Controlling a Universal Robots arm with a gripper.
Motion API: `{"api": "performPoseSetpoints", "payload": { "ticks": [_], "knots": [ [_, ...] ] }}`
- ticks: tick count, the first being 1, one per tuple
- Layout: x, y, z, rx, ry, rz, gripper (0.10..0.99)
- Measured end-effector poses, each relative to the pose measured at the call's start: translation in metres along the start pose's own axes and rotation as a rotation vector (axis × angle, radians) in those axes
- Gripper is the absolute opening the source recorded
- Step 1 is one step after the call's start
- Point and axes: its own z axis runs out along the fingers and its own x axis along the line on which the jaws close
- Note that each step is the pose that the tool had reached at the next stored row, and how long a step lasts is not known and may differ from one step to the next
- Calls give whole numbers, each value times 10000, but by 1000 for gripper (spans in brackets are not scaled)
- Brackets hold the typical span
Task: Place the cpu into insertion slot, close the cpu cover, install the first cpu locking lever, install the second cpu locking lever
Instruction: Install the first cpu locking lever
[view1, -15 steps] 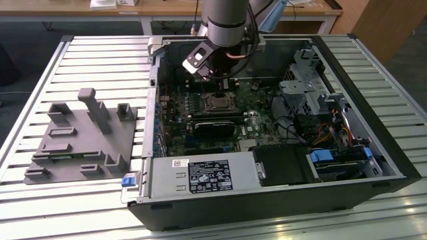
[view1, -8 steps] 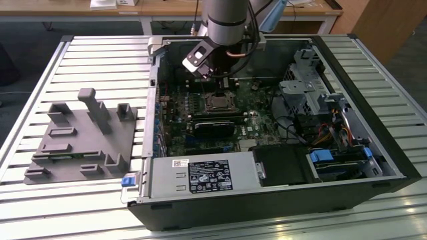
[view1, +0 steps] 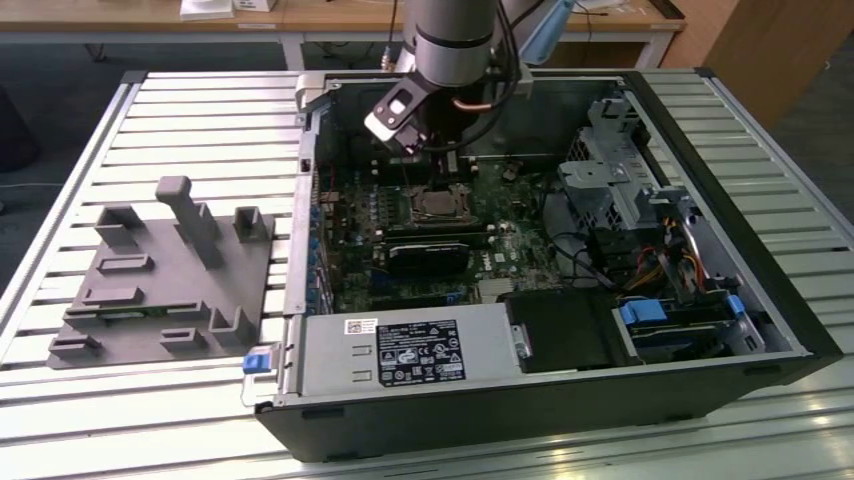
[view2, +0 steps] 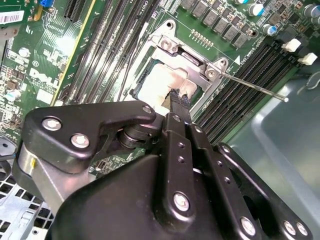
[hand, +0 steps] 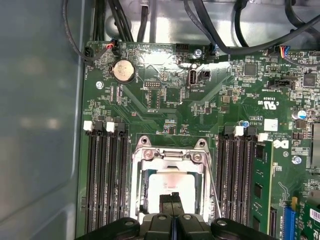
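The insertion slot (hand: 170, 175) sits in the green board between black memory slots. The cpu (hand: 165, 184) lies in it, its pale metal top showing through the square window of the cpu cover (hand: 142, 172), which lies flat over it. My gripper (hand: 175, 199) hangs just above the chip's edge with its two black fingers pressed together and nothing between them. In the second wrist view the gripper (view2: 177, 100) comes down on the cpu (view2: 157, 82) inside the cover (view2: 192, 60). One thin locking lever (view2: 252, 86) sticks out loose over the memory slots. In the exterior view the gripper (view1: 434, 170) is over the slot (view1: 435, 205).
The open computer case (view1: 747, 230) lies on a slatted metal table (view1: 200, 120). A dark circuit card (view1: 427, 255) sits in front of the socket, with a drive cage and cables (view1: 627, 190) on the exterior view's right. A grey fixture (view1: 160, 280) stands outside on the left.
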Motion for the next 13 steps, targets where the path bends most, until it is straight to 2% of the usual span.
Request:
{"api": "performPoseSetpoints", "payload": {
  "ticks": [6,13],
  "knots": [
    [1,1,-65,0,0,0,106],
    [4,2,-179,1,-1,-1,106]
  ]
}}
